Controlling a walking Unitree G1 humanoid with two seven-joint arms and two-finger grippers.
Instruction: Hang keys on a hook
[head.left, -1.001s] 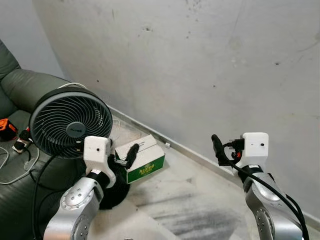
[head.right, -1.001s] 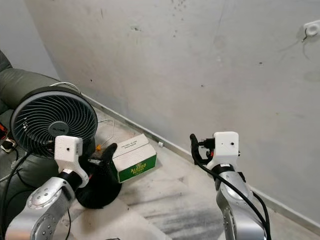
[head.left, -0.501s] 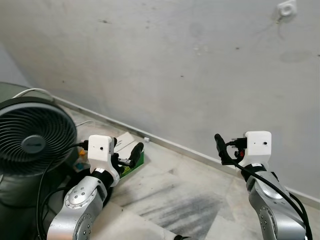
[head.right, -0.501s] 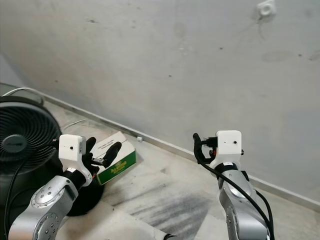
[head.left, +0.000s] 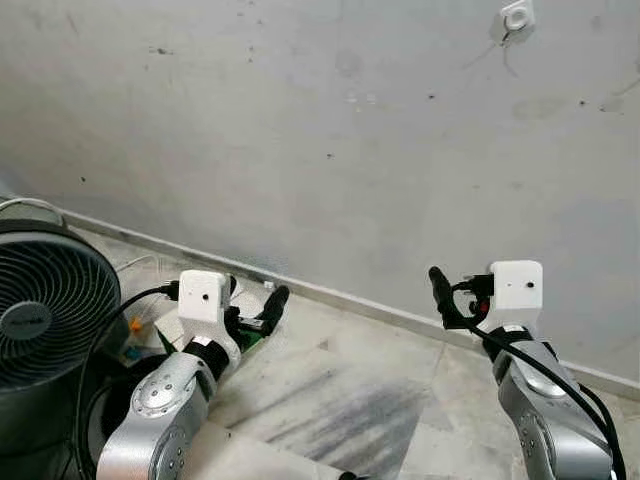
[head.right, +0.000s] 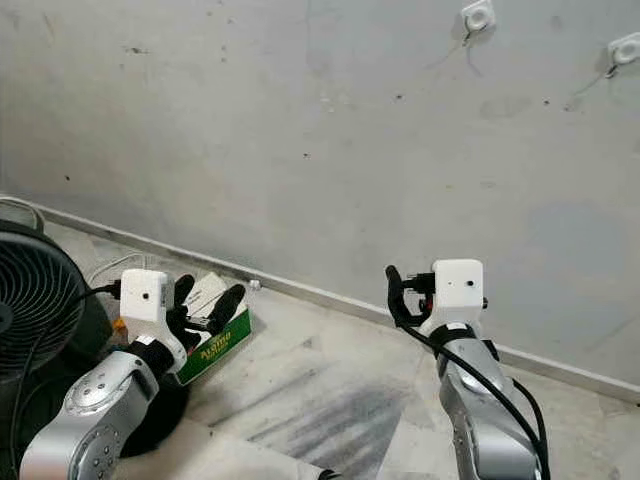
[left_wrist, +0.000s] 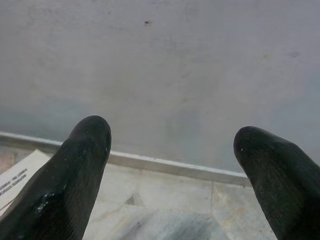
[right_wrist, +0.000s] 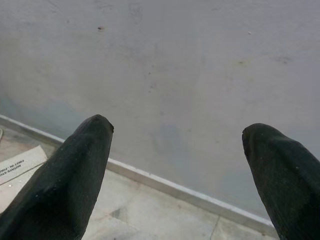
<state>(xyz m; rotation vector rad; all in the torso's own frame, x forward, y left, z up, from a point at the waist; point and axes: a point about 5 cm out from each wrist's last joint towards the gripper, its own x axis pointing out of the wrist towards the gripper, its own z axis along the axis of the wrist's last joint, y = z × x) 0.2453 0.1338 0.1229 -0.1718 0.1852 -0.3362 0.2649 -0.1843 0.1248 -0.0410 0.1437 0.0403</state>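
Lived-in home room, scuffed grey wall (head.left: 300, 110), marble floor (head.left: 340, 390), black floor fan (head.left: 45, 310), wall hooks (head.right: 478, 16)

Head stereo pair faces down toward wall (head.left: 300, 120) and floor (head.left: 350, 390); wrist cameras, nearer, share the skirting (left_wrist: 165, 165).

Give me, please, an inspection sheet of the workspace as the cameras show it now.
Surface: marble floor, grey smudges.
Job's things: two white wall hooks high up; keys: nothing seen.
Clutter: green-and-white box, black fan.
Grippers: left gripper open, holding nothing; right gripper open, holding nothing; both raised toward the wall.
Cables: black cable along the right arm; white cord on the floor.
Surroundings: stained grey wall, pale skirting.
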